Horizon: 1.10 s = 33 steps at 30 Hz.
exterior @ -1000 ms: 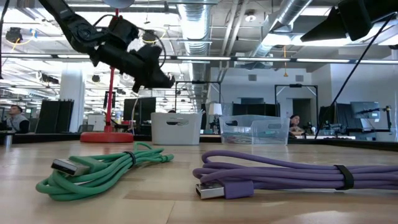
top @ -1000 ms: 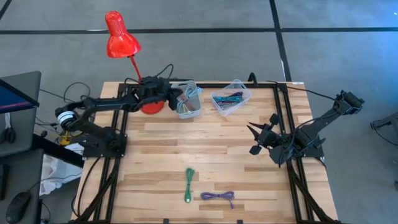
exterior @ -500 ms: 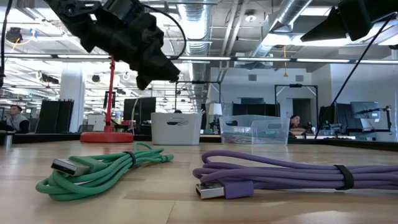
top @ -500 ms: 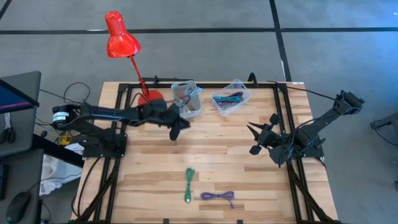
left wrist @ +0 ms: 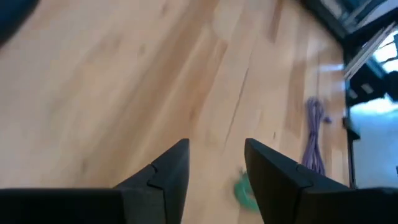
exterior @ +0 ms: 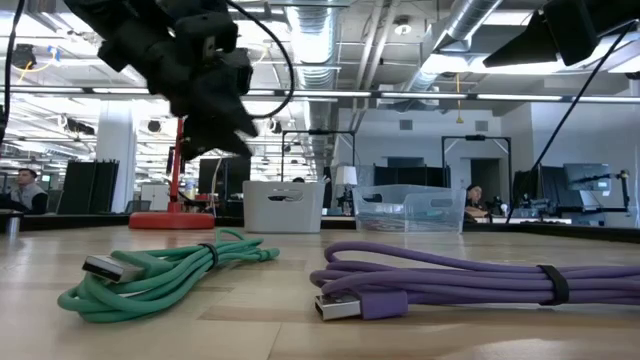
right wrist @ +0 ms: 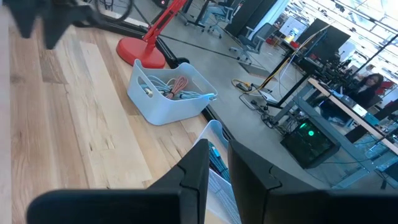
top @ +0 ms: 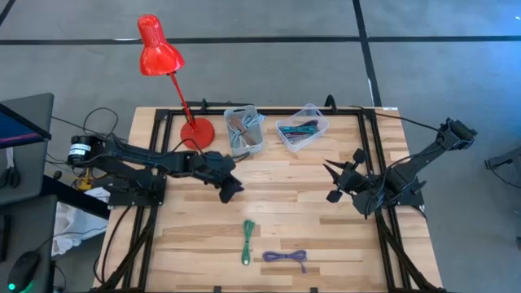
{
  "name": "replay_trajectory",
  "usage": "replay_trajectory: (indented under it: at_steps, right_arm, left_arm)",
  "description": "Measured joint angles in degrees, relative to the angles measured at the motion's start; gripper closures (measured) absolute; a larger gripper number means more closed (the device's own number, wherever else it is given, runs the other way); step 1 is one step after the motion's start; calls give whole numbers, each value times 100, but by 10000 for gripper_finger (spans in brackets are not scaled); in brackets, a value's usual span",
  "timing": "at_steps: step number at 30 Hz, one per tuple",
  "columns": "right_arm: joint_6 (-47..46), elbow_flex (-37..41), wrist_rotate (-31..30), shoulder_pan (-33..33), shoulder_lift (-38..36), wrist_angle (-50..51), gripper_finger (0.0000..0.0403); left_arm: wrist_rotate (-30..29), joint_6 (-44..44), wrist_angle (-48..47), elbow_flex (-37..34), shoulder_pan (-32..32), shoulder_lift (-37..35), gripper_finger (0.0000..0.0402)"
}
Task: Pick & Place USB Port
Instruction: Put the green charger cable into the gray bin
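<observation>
Since leaving the bin (top: 244,130), your left gripper (top: 230,189) hangs open and empty mid-bench; overshoot could shove the green cable (top: 248,241). Right gripper (top: 334,181) waits, narrowly parted.

2 dark jointed arms, each hand (top: 231,189) with wedge-shaped black fingers (left wrist: 168,177).

Bare table (top: 285,195) lies between the bins (top: 244,134) and the cables (top: 248,240); the lamp (top: 195,130) crowds the far left corner.
</observation>
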State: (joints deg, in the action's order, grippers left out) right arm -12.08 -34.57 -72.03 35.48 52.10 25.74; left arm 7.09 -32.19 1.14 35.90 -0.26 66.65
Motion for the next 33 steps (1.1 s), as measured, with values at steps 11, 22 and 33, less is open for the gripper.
replay_trajectory:
  at_steps: [11,22,33]
  right_arm:
    - [-2,0,0,-1,0,0,349]
    - [-2,0,0,-1,0,0,349]
    - [-2,0,0,-1,-2,-2,349]
  left_arm:
    - [2,-875,-430,0,-812,245,236]
    - [54,-947,220,-2,-1000,1267,238]
    - [540,-1294,819,-2,-1100,1639,256]
